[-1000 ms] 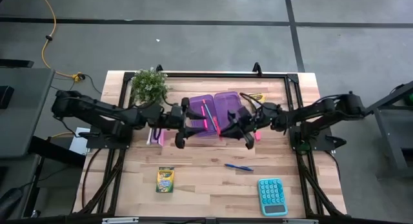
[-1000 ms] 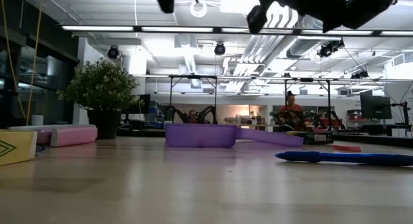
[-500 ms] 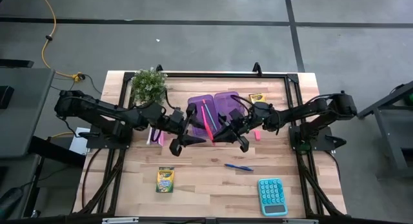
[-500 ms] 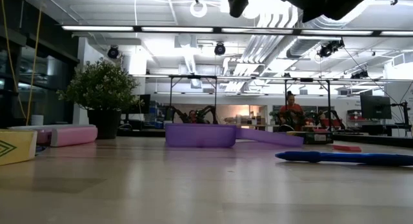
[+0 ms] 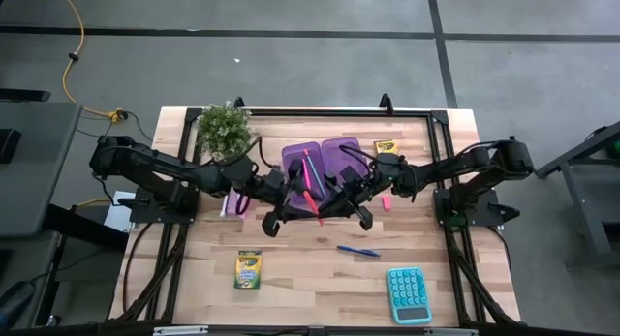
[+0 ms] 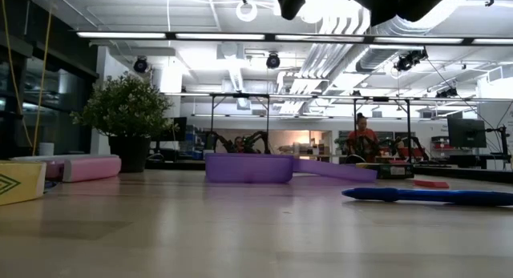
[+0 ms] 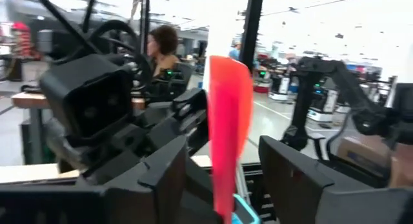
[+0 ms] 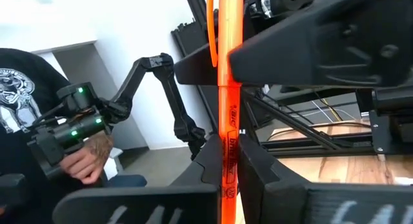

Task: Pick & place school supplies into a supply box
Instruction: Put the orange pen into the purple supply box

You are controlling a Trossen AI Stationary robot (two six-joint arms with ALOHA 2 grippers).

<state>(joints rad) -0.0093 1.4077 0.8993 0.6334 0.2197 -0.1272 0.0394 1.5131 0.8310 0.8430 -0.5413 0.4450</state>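
School supplies counted: two crayon boxes [image 5: 249, 269] [image 5: 387, 147], four pens and one pink eraser [image 5: 386, 202]. The purple supply box [image 5: 339, 154] lies open in two halves, with a pink pen [image 5: 305, 168] in its left half. From the supply box, one crayon box is at 7 o'clock and the other at 2, the blue pen [image 5: 358, 250] is at 5 and the eraser at 4. The red pen [image 8: 229, 121], marked "BIC", is at 6 o'clock, off the table. The right gripper [image 5: 341, 208] is clenched on it. The left gripper [image 5: 289, 212] meets the same pen; I cannot tell whether it grips.
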